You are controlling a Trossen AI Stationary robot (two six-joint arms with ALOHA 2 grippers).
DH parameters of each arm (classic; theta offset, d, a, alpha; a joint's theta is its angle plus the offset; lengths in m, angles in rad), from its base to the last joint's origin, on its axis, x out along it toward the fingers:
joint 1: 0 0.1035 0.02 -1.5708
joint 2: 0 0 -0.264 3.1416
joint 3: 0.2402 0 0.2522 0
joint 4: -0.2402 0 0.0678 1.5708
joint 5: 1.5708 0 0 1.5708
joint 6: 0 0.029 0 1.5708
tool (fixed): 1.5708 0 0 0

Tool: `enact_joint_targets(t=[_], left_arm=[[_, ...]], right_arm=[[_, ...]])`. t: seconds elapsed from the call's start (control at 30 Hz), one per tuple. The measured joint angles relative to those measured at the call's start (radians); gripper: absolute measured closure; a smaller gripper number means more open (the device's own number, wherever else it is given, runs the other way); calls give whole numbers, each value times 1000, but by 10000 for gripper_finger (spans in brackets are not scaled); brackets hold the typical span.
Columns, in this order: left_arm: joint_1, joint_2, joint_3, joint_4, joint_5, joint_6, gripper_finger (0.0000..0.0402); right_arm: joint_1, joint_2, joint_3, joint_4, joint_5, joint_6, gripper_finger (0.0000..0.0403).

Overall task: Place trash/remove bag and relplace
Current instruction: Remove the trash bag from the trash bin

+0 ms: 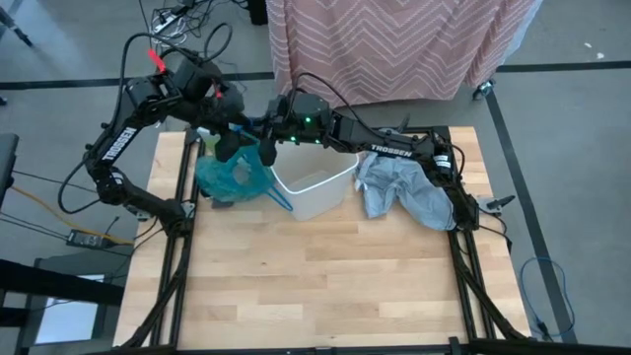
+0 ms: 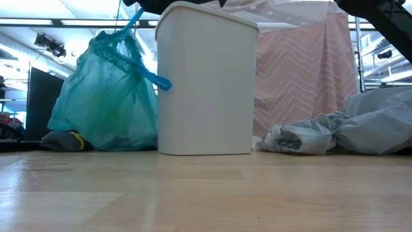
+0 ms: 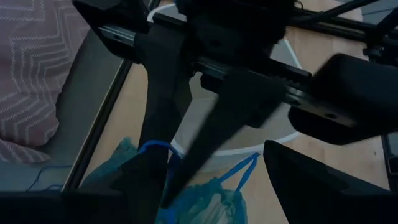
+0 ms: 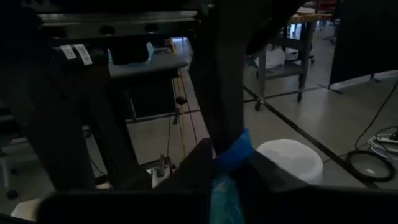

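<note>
The teal-green bag [image 2: 106,96] stands bunched on its bottom on the table, just left of the white bin [image 2: 206,84]. Its blue drawstring [image 2: 154,78] runs up out of the low view's top. My right gripper [image 1: 264,153] reaches level across the bin's far rim and is shut on that drawstring. My left gripper [image 1: 229,146] hangs open above the bag's top, slanting down, its fingers on either side of the right gripper's fingertips [image 3: 168,177]. The trash does not show. My right gripper pinches the bag's blue drawstring [image 4: 235,152] between its two fingers, at the gathered top of the bag. The fingers come level from the table's right side. The teal plastic [image 4: 221,193] hangs below them, and the bag's bottom [image 2: 109,143] is on the table.
A pale grey plastic bag [image 1: 404,192] lies crumpled right of the bin under the right arm. A dark bundle [image 2: 61,140] lies at the teal bag's left foot. Pink zigzag cloth [image 1: 394,44] hangs beyond the far edge. The near half of the wooden table [image 1: 315,286] is bare.
</note>
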Motion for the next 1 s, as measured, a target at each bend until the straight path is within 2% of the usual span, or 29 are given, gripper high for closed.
enact_joint_targets(t=[0.1,0.23,0.4,0.63,0.8,1.0], left_arm=[[0,-11,0,-16,-20,30,127],[-3,-31,0,-64,-107,90,127],[9,-92,4,-98,-309,89,127],[22,-135,1,-58,-334,59,127],[19,-123,0,-51,-323,59,127],[19,-118,0,-53,-324,61,127]], right_arm=[[-4,0,0,-3,-7,-15,391],[-2,0,0,-7,36,-32,384],[-14,-2,0,-50,83,-37,399],[-42,-2,0,-82,94,-50,390],[-58,-2,0,-114,33,-52,358],[-71,-2,0,-299,33,-104,265]])
